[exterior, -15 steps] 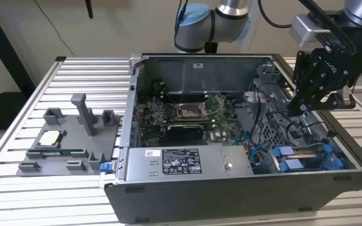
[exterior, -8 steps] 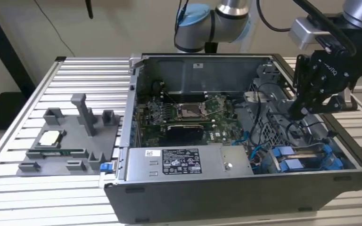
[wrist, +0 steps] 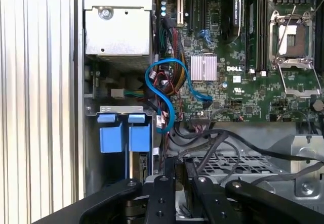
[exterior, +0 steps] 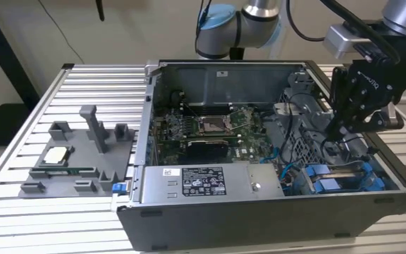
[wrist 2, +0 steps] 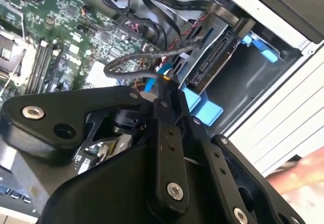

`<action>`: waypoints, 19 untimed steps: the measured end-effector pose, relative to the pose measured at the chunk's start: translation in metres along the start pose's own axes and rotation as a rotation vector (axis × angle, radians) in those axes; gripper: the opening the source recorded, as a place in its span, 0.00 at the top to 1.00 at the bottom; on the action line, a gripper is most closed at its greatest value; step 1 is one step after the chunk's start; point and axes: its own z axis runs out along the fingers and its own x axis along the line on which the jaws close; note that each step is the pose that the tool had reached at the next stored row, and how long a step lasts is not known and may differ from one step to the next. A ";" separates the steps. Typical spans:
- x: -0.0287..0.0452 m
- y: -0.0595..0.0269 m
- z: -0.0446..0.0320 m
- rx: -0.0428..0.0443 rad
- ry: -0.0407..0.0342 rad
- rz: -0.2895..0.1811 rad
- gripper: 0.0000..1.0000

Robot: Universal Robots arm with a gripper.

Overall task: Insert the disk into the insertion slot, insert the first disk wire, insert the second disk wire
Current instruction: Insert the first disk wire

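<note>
Exterior view: gripper (exterior: 335,136) is down inside the computer case (exterior: 188,233) on the exterior view's right, just behind the insertion slot (exterior: 305,145). I see the disk (exterior: 330,180) sitting in that slot in its blue carrier, at the case's near corner, beside the power-supply box (exterior: 203,182). From the second wrist view I read the claw as closed, pinching the end of a dark wire (wrist 2: 126,64) near the disk's connector edge; can't tell if they touch. First wrist view has a blue cable (wrist: 169,82) looping over the motherboard (wrist: 228,97), apart from the fingers.
</note>
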 end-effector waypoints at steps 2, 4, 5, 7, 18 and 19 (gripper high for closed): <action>0.0008 -0.0001 0.0008 0.0002 0.0129 0.001 0.81; 0.0015 -0.0001 0.0016 0.0004 0.0254 0.001 0.81; 0.0017 -0.0002 0.0020 0.0004 0.0314 0.001 0.81; 0.0018 -0.0003 0.0021 0.0005 0.0352 0.002 0.81; 0.0049 -0.0006 0.0064 0.0009 0.0646 0.003 0.81; 0.0056 -0.0007 0.0071 0.0009 0.0674 0.003 0.81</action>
